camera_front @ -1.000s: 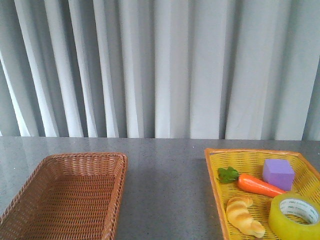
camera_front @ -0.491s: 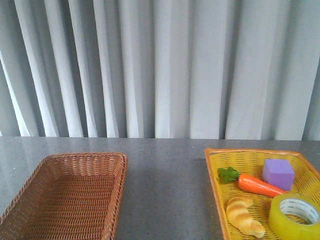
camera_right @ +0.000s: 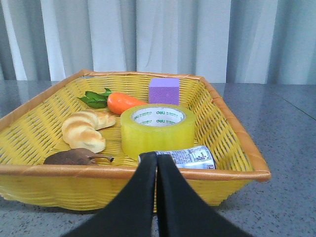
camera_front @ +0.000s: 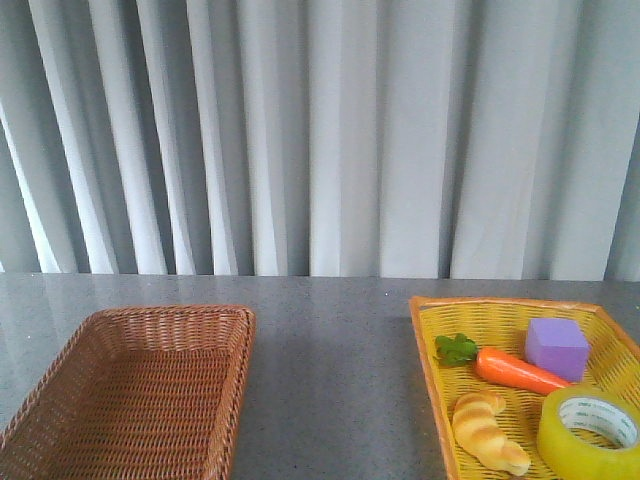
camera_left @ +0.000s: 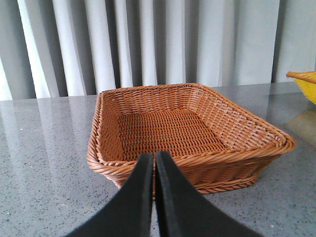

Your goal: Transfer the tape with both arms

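Tape point(camera_right: 157, 129) lies flat in the yellow basket point(camera_right: 232, 133) on my right side, near its front wall, with a croissant point(camera_right: 86, 130) beside it, a carrot point(camera_right: 123, 102) and a purple block point(camera_right: 164, 90) behind it, and a small printed can point(camera_right: 190, 157) touching its near side. Nothing is lifted yet, so I judge the task is at its very start. My right gripper point(camera_right: 156, 160) sits just outside the basket's front rim with its fingers pressed together; my left gripper point(camera_left: 154, 160), also closed and empty, points at the bare brown wicker basket point(camera_left: 237, 143). Next, I expect the right gripper must part its fingers, rise over the rim and come down on the roll's wall without catching the can. Both baskets rest well apart on a grey speckled bench point(camera_front: 330, 380), glossy enough to mirror light. Pale grey curtains point(camera_front: 320, 130) hang in folds behind.
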Robot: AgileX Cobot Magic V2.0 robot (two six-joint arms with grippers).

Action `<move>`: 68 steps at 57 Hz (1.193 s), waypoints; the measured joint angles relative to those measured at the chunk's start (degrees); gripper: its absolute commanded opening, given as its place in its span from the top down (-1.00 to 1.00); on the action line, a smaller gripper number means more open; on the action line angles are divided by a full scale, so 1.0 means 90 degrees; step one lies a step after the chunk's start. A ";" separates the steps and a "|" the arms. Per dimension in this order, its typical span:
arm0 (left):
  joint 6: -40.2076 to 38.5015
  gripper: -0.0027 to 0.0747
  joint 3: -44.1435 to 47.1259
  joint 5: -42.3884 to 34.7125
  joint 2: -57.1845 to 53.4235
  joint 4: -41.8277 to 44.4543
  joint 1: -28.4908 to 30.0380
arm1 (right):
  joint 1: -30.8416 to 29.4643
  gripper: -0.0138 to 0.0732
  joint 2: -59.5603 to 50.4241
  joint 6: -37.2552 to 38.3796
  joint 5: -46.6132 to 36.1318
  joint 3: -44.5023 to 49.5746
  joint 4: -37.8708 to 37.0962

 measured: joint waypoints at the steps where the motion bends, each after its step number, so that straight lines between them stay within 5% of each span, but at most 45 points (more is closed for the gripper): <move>1: 0.0000 0.95 0.0000 0.0000 0.0000 0.0000 0.0000 | 0.0000 0.69 0.0000 0.0000 0.0000 0.0000 0.0000; 26: 0.0000 0.95 -0.0014 -0.0328 0.0000 0.0000 0.0000 | 0.0000 0.69 0.0000 0.0192 -0.0006 0.0000 0.0407; 37: -0.0006 0.95 -0.0799 -0.0350 0.0000 0.0000 0.0000 | 0.0000 0.69 0.0050 0.0421 -0.0048 -0.0164 0.0865; 50: -0.0006 0.95 -0.2346 -0.0273 0.1035 0.0000 0.0000 | -0.0007 0.69 0.0964 0.0427 0.0078 -0.1511 0.0477; 68: 0.0006 0.95 -0.4249 0.0888 0.3292 0.0000 0.0000 | -0.0007 0.69 0.2902 0.0439 0.1749 -0.3727 -0.0086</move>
